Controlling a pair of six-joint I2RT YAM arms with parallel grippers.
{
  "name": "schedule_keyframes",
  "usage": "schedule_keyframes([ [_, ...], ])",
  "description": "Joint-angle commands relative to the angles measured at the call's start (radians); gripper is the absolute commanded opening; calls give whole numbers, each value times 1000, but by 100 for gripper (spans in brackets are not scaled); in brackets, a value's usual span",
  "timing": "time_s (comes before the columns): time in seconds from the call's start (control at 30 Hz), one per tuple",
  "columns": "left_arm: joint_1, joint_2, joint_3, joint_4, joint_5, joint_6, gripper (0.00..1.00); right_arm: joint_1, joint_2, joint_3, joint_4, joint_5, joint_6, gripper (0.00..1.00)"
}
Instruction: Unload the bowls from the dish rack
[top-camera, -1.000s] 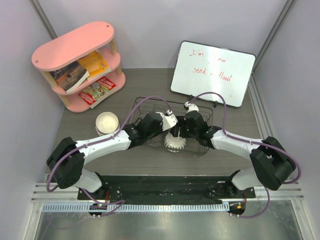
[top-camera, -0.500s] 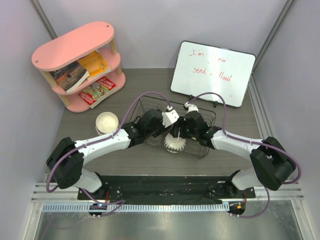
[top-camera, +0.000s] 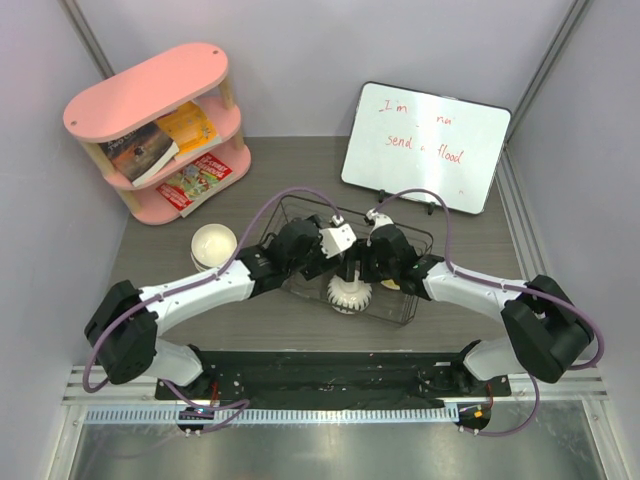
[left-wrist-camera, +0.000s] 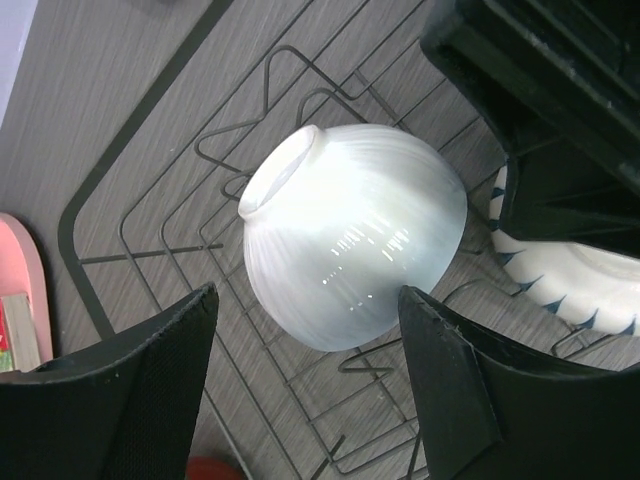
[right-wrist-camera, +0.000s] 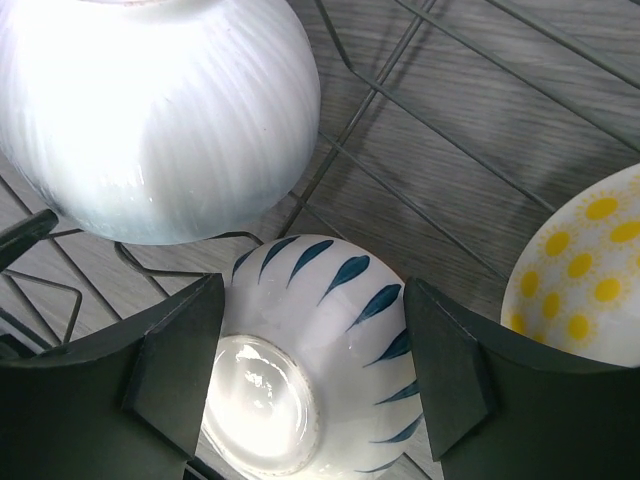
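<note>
Both sets of jaws are spread: left gripper (left-wrist-camera: 308, 300) astride white ribbed ceramic bowl (left-wrist-camera: 350, 230), right gripper (right-wrist-camera: 313, 290) astride blue-and-white bowl (right-wrist-camera: 300, 400). Black wire dish rack (top-camera: 405, 300) is set on grey wood-grain table (top-camera: 300, 170), enclosed by lilac walls (top-camera: 300, 60).

yellow-dotted bowl (right-wrist-camera: 585, 270) cut off at right wrist view's edge.

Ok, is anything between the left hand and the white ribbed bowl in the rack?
Nothing visible. The white ribbed bowl shows straight between the open fingers of the left hand, with only rack wire around it. The right hand is close by, over the blue-patterned bowl, but not between them.
</note>
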Motion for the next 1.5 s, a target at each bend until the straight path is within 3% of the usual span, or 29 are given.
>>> schedule_keyframes([
  [0.0,8,-44,-31,-31,23,62,73,22,32,-57,-206,-51,-42,76],
  [0.17,8,-89,-77,-72,41,79,73,21,-3,-92,-215,-42,-57,76],
  [0.37,8,-106,-134,26,-28,108,74,18,-8,-125,-220,-44,-72,75],
  [0.77,8,0,-78,138,-95,142,73,15,-25,-114,-245,-39,-69,75],
  [1.1,49,0,-75,253,-126,174,73,8,-11,-109,-245,-48,-79,75],
  [1.47,77,23,-8,278,-64,188,73,8,-10,-109,-243,-53,-79,75],
])
